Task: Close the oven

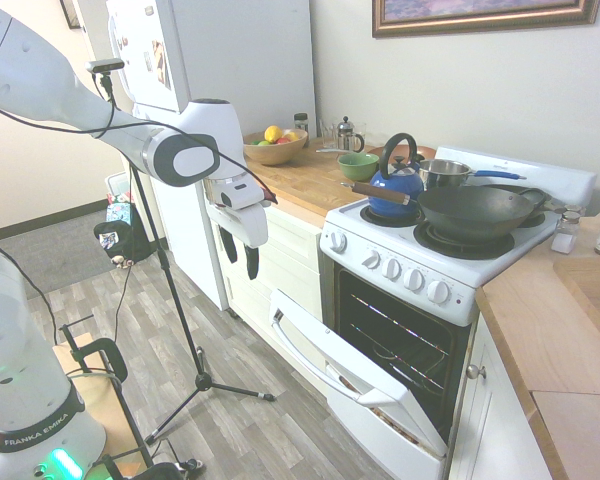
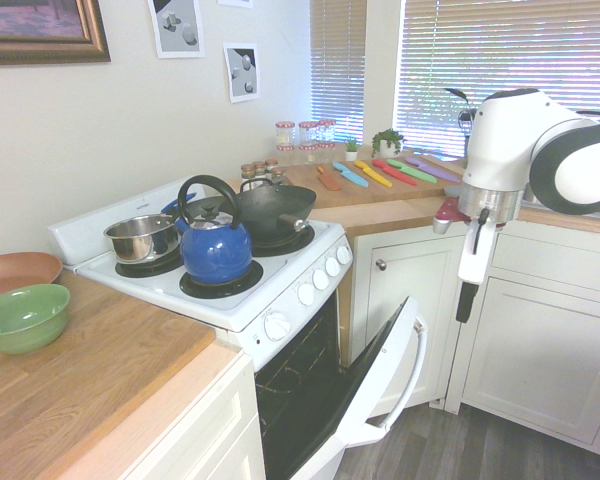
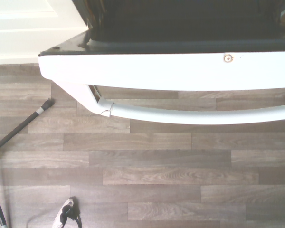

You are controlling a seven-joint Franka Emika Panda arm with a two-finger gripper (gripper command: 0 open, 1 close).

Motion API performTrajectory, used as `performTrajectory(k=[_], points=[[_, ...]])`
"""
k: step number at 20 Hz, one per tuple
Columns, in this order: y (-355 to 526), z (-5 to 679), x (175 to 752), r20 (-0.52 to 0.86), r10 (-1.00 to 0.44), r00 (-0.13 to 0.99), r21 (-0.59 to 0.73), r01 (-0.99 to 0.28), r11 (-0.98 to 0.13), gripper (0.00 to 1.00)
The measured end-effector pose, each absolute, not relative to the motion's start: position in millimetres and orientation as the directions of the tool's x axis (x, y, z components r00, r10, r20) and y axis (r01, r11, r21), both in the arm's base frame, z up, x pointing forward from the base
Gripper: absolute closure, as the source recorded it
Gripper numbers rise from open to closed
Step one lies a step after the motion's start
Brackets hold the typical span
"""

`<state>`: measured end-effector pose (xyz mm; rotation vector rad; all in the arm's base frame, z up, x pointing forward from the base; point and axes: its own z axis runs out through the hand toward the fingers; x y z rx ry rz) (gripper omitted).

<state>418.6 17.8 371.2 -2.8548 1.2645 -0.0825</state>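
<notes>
The white oven (image 1: 400, 275) stands between wooden counters. Its front door (image 1: 355, 390) hangs partly open, tilted outward at roughly half way, and wire racks show in the dark interior (image 1: 400, 345). A white bar handle (image 1: 298, 352) runs along the door's outer top edge. My gripper (image 1: 240, 265) hangs open with nothing in it. It points down, above and to the outer side of the handle, and is clear of it. The second exterior view shows the gripper (image 2: 464, 305) beyond the door (image 2: 395, 375). The wrist view looks straight down on the door's edge (image 3: 180, 71) and handle (image 3: 194, 115).
A blue kettle (image 1: 395, 185), a dark wok (image 1: 475, 210) and a steel pot (image 1: 445, 172) sit on the stovetop. Cream cabinets (image 1: 280, 265) and a tall white fridge (image 1: 230, 60) stand behind the gripper. Grey wood flooring (image 1: 230, 350) lies in front of the door.
</notes>
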Motion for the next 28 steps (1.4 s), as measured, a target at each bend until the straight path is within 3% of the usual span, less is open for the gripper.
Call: performTrajectory(k=[8, 20, 28], points=[[17.0, 344.8, 423.0, 0.007, -0.746, 0.666, -0.004, -0.746, -0.666, 0.0], [-11.8, 235.2, 429.6, -0.012, -0.778, 0.628, -0.015, -0.778, -0.628, 0.0], [-2.4, 178.6, 436.7, 0.022, -0.747, 0.665, -0.048, -0.745, -0.665, 0.0]])
